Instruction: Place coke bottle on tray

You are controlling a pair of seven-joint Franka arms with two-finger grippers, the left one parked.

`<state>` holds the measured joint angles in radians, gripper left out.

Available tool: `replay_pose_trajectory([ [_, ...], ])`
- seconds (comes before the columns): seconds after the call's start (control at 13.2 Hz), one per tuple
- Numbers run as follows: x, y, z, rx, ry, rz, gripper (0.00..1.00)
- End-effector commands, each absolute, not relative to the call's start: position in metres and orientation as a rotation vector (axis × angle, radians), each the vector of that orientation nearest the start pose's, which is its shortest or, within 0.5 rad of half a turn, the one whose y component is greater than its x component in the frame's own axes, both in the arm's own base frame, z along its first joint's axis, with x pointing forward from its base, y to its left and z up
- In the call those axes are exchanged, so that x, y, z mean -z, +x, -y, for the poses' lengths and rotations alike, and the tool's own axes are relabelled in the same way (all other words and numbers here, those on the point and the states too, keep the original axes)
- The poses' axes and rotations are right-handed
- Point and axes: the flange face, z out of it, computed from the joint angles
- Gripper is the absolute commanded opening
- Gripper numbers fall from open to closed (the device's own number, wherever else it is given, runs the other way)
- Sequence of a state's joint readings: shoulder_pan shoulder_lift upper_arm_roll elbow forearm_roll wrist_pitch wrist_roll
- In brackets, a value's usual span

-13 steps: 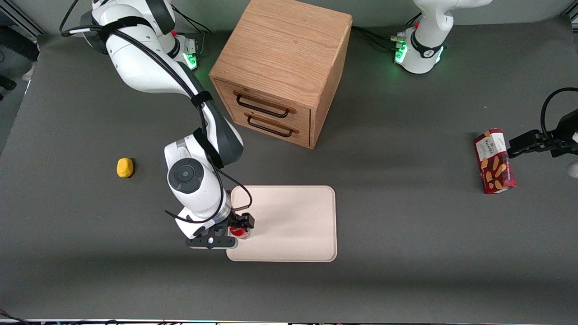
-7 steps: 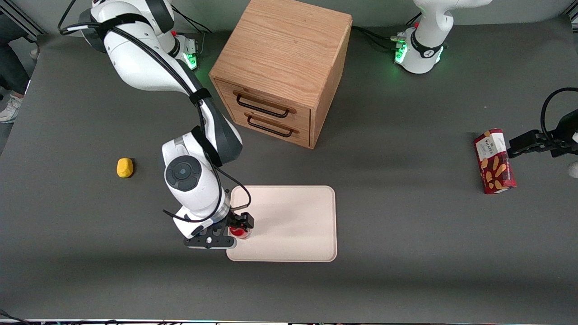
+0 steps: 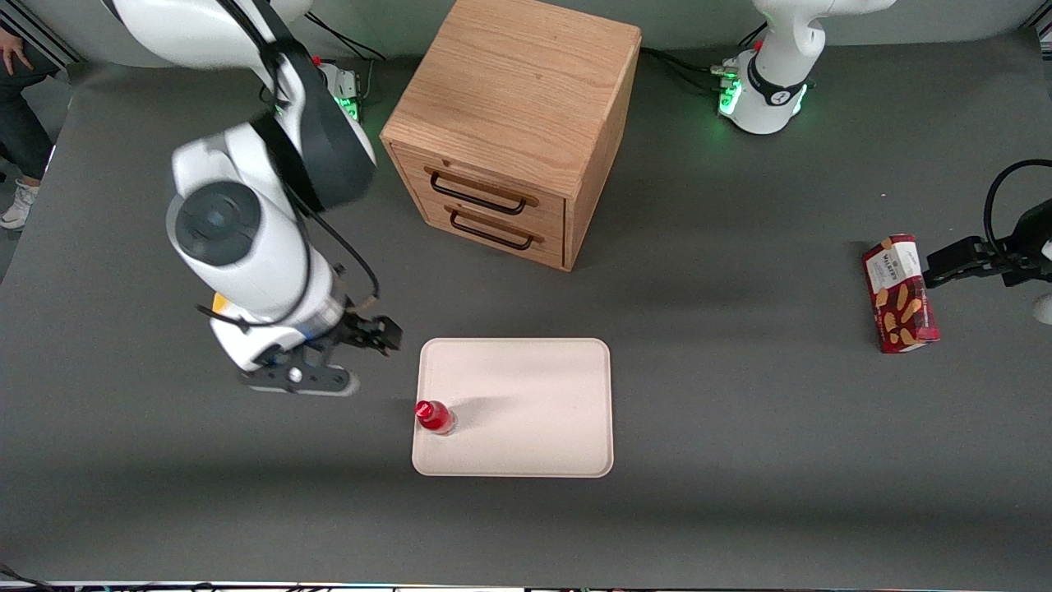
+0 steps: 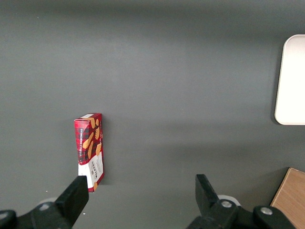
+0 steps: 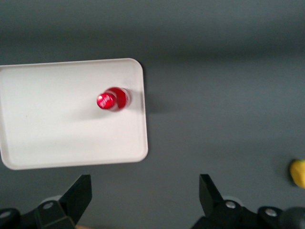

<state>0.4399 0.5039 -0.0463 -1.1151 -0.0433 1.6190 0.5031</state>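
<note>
Coke bottle point(image 3: 433, 416) is standing upright on the tray point(image 3: 526, 411), close to the tray edge nearest the working arm. Nothing is touching it. Gripper point(image 3: 367, 339) is hanging above the bare bench point(image 3: 740, 411), apart from the tray, toward the working arm's end; its jaws are standing wide and holding nothing. Yellow lump point(image 5: 299, 173) is lying on the bench, well apart from the tray.

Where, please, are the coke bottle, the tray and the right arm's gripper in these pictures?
coke bottle point(image 3: 433, 416): front view, on its red body, standing on the tray.
tray point(image 3: 534, 395): front view, on its bare floor.
gripper point(image 5: 145, 198): right wrist view, midway between its open fingertips, above the table.
</note>
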Motion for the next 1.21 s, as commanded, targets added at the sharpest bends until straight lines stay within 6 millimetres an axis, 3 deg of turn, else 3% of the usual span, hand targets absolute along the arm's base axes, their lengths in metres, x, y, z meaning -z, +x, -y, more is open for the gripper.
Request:
replay_pose_trajectory([
  [0.0,-0.558,0.619,-0.232,0.026,-3.2,-0.229,1.0],
  [0.15,-0.573,0.605,-0.204,0.018,-3.193,-0.211,1.0],
  [0.61,-0.576,0.588,-0.098,0.007,-3.172,-0.066,1.0],
  [0.91,-0.564,0.56,-0.053,0.059,-3.133,-0.082,1.0],
  [1.14,-0.567,0.552,-0.014,0.067,-3.134,-0.025,1.0],
])
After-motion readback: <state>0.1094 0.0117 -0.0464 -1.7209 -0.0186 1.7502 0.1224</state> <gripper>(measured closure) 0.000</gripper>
